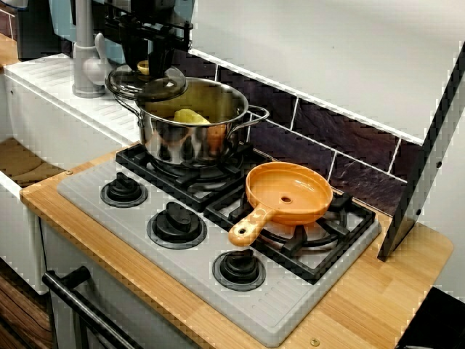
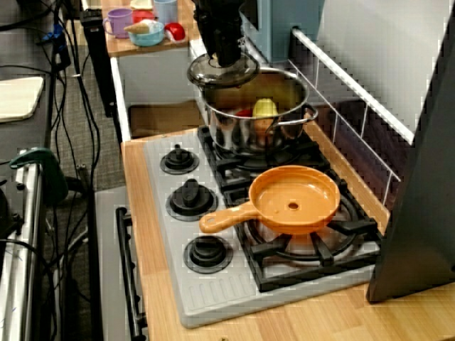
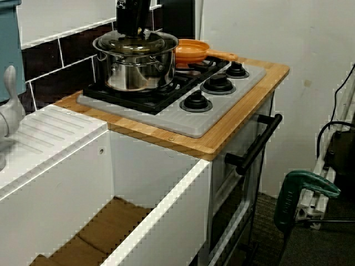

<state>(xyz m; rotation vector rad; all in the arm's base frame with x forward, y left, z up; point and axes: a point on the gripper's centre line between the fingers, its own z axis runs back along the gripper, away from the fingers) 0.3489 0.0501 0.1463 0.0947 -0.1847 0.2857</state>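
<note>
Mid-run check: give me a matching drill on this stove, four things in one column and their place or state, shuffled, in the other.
Things:
1. glass lid
2. steel pot
3. orange pan
4. knobs

Place or state:
A. empty, handle pointing toward the knobs
B. black, in a row on the grey panel
C. on a burner grate, yellow piece inside
D. under the gripper, covering part of the pot

Pairs: 1-D, 2-C, 3-A, 4-B.
</note>
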